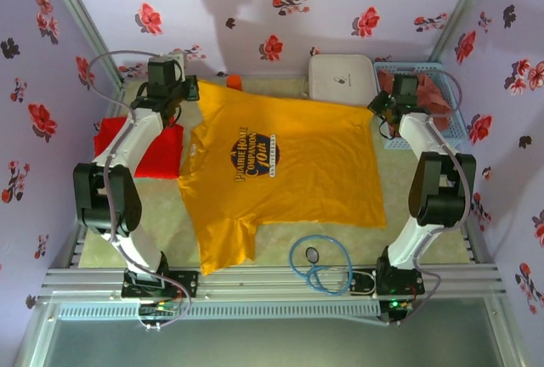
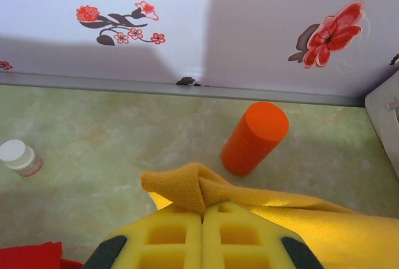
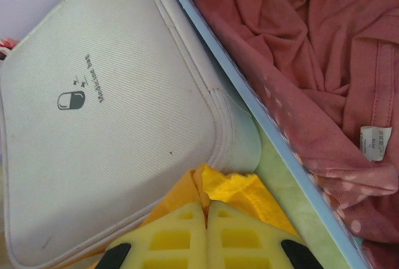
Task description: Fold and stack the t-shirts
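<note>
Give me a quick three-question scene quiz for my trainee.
1. True or false: the left end effector and right end effector are each shut on the yellow shirt.
2. Where is the pink shirt? A in the basket; B spread flat; C held by an end effector.
3. Which shirt lies left of the yellow one?
Key: 1 true; 2 A; 3 the red shirt.

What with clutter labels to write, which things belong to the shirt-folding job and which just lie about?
Job: yellow t-shirt, red t-shirt, pink t-shirt.
Lying about: white case, orange cylinder, small jar, blue basket.
</note>
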